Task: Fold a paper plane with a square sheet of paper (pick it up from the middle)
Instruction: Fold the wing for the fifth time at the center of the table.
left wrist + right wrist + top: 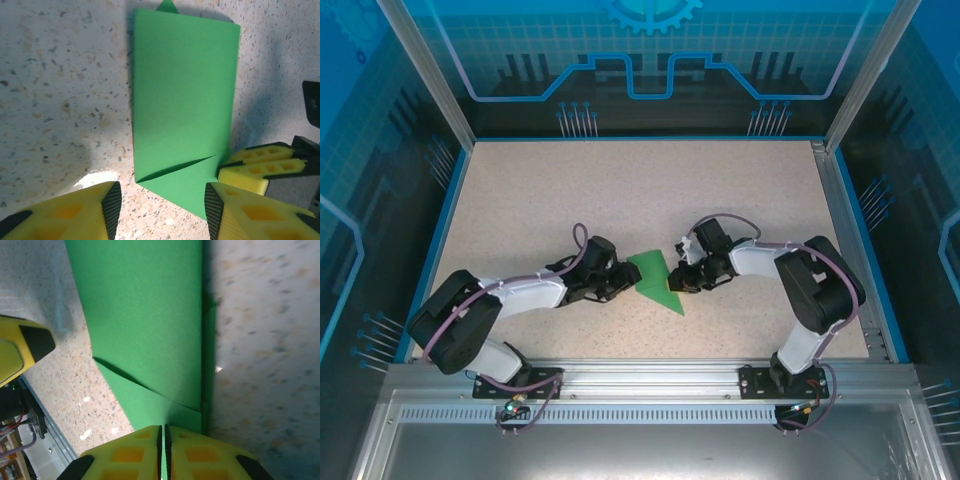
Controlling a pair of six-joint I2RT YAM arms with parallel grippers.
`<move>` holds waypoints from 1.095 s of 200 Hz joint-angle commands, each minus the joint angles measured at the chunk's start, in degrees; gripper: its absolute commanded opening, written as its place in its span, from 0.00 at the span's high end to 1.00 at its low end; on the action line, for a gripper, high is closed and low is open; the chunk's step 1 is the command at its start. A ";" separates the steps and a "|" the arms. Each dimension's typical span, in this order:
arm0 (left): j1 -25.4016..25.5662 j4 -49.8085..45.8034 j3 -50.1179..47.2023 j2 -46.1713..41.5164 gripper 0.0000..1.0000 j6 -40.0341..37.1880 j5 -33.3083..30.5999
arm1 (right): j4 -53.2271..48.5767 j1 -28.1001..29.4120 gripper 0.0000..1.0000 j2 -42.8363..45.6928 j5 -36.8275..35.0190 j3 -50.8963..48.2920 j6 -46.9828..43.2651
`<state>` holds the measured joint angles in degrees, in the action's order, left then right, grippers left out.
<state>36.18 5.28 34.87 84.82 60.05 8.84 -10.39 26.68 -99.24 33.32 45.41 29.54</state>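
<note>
Both grippers are flanking the folded green paper. The right gripper has its fingertips on top of it by the edge; the left gripper is straddling a corner, jaws parted.

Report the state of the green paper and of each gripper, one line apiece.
green paper, partly folded into layered flaps, lying on the table between the grippers.
left gripper, open, fingers either side of the paper's left corner.
right gripper, shut, fingertips on top of the paper by its edge.
</note>
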 commanded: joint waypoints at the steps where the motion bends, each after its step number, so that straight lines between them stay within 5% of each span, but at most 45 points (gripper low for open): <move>1: -0.55 0.52 2.16 1.51 0.48 -0.43 1.44 | 3.78 -2.03 0.87 -2.18 5.65 -1.06 0.13; 67: -1.33 1.84 3.70 4.71 0.46 0.07 1.96 | 11.63 -8.39 0.83 -4.57 14.41 -5.35 5.91; 119: -1.37 1.67 4.22 5.40 0.46 0.16 1.88 | 0.72 -7.25 0.79 5.89 9.77 -2.09 -0.75; 219: -1.37 0.97 4.27 4.90 0.46 -0.37 1.77 | -5.92 -1.36 0.71 3.91 0.95 3.37 -4.43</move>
<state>35.35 6.37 37.89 89.84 60.05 9.54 -12.95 24.25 -93.78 37.21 46.85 27.03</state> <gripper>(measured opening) 0.544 0.287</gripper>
